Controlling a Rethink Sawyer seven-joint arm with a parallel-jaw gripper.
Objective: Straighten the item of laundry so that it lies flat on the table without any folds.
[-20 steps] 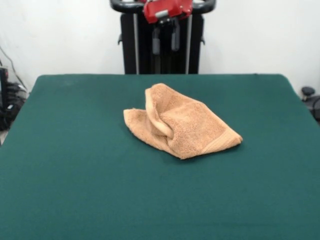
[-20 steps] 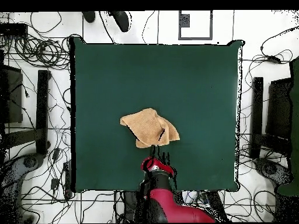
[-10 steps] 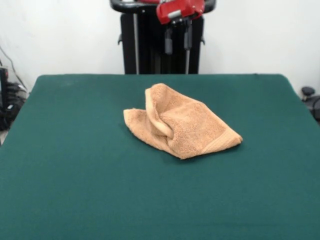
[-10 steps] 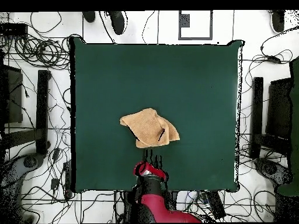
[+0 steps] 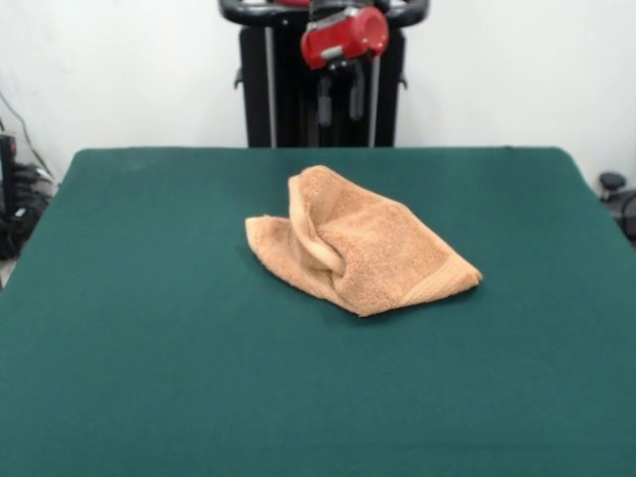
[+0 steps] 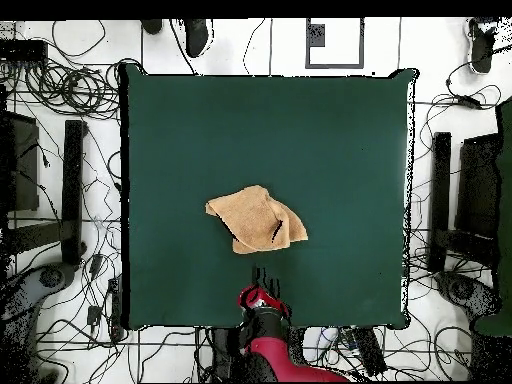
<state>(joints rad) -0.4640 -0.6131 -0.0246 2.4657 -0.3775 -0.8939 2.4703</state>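
Your towel point(image 5: 360, 240) sits crumpled mid-frame on the green worktop point(image 5: 149, 348), one flap doubled over. At top centre the gripper point(image 5: 339, 99) hangs clear, fingers apparently apart, seemingly free for a grasp.
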